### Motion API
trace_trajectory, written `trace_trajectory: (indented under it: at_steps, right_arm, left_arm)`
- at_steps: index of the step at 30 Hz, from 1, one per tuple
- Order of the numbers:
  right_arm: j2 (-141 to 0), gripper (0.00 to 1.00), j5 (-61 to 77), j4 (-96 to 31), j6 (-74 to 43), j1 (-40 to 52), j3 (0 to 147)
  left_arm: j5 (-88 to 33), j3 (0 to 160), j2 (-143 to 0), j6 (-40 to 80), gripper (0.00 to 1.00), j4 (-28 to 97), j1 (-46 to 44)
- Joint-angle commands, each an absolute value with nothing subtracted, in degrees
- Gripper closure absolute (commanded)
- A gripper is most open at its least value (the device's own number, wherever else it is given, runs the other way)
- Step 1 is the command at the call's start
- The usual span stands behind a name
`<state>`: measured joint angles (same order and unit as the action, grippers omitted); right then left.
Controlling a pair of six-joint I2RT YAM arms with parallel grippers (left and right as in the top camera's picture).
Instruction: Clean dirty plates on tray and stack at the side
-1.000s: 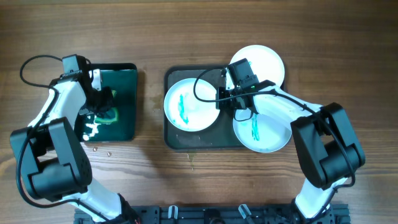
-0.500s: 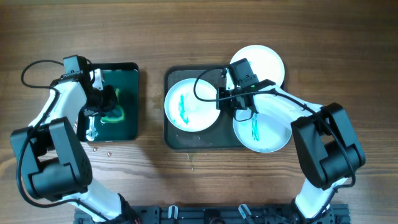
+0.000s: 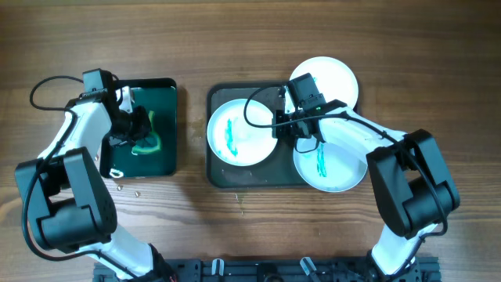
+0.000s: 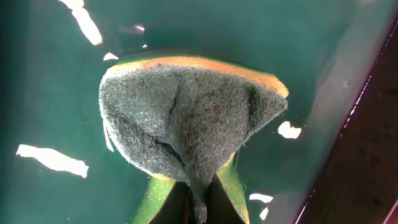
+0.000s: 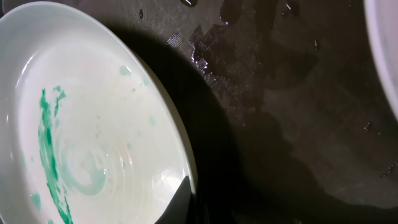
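Three white plates show from overhead. One with a teal smear (image 3: pixel 239 131) lies on the left of the dark tray (image 3: pixel 223 176). A second smeared plate (image 3: pixel 333 163) lies at the tray's right. A third smeared plate (image 3: pixel 333 77) sits at the back right. My right gripper (image 3: pixel 280 131) is shut on the right rim of the left plate. In the right wrist view, its finger (image 5: pixel 180 199) lies over the rim of that plate (image 5: pixel 93 137). My left gripper (image 3: pixel 135 129) is shut on a green-yellow sponge (image 4: pixel 186 118) over the smaller green tray (image 3: pixel 160 160).
The smaller green tray holds shiny green liquid (image 4: pixel 50 74) and stands left of the dark tray. The dark tray's floor is wet (image 5: pixel 298 93). Another plate's edge (image 5: pixel 387 50) shows at the right. Small crumbs (image 3: pixel 125 188) lie on the wooden table in front of the green tray.
My left gripper has moved the sponge a little to the right inside the green tray. The right arm and the plates have not moved.
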<state>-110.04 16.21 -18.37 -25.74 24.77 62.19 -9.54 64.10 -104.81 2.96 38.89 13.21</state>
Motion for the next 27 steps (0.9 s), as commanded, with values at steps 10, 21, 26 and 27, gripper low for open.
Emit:
trace_trajectory:
  at_steps: [10, 21, 26, 27]
  right_arm:
    - [-112.1, 0.96, 15.0, -19.5, -27.0, 24.9, 62.3]
    - [-112.1, 0.96, 15.2, -19.7, -27.8, 24.9, 62.3]
    - [-112.1, 0.96, 17.4, -19.9, -28.5, 24.9, 62.3]
    - [-112.1, 0.96, 17.6, -20.1, -28.5, 24.9, 62.3]
  left_arm:
    - [-12.2, 75.4, -100.8, 3.3, 0.96, 48.2, 12.5]
    - [-16.3, 79.8, -98.3, -0.1, 0.96, 53.2, 0.6]
    - [-16.2, 79.7, -98.8, 7.1, 0.96, 51.3, -8.3]
    - [-16.0, 79.7, -99.4, 9.2, 0.96, 50.1, -10.3]
